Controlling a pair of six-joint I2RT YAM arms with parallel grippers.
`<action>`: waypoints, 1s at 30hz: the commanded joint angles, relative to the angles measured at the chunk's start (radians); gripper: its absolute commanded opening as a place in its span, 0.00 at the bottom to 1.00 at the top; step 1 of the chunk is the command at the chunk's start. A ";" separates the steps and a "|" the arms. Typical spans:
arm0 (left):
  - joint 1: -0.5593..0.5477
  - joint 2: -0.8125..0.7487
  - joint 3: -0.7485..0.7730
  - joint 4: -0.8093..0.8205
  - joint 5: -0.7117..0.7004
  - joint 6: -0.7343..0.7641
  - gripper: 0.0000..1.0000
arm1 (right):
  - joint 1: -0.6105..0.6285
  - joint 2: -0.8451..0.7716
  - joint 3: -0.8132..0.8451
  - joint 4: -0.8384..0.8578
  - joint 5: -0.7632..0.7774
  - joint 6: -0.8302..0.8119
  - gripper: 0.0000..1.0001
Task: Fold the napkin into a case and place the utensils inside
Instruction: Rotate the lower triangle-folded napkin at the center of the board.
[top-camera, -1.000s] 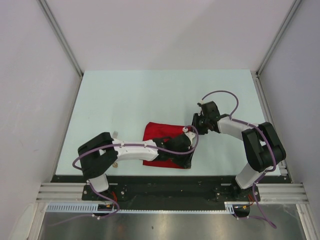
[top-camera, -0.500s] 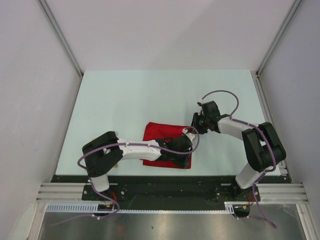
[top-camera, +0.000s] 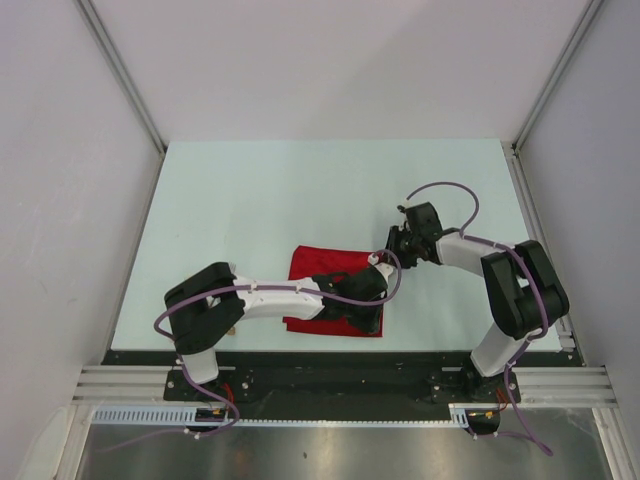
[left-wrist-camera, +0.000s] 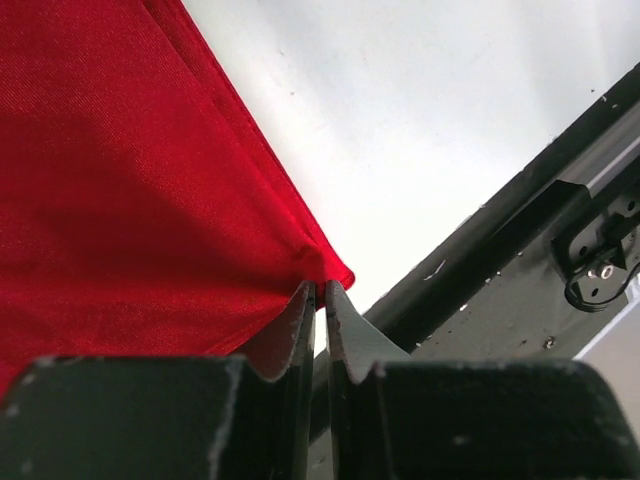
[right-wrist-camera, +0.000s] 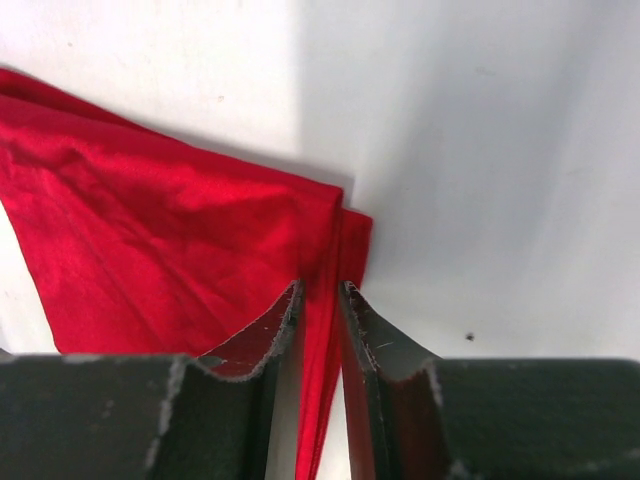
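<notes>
Red cloth, the napkin (top-camera: 312, 268), lay on the pale worktop (top-camera: 250, 200), close to its near edge. The left claw (left-wrist-camera: 318, 286) was almost shut, pinching the napkin's near right corner. The right claw (right-wrist-camera: 322, 287) stood a little wider, open around the edge at the far right corner.

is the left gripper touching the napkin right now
Touching. In the left wrist view the left gripper has its fingertips pinched together on the corner of the napkin, and the red cloth meets them with no gap.
</notes>
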 joint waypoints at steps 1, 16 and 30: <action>-0.006 -0.021 0.037 0.006 0.036 -0.027 0.11 | -0.025 0.011 0.028 0.011 -0.009 -0.021 0.25; -0.006 0.008 0.048 -0.006 0.064 -0.059 0.11 | -0.036 0.044 0.051 0.040 -0.040 -0.009 0.25; -0.006 0.028 0.051 0.010 0.092 -0.071 0.13 | -0.047 0.074 0.069 0.035 -0.022 -0.016 0.14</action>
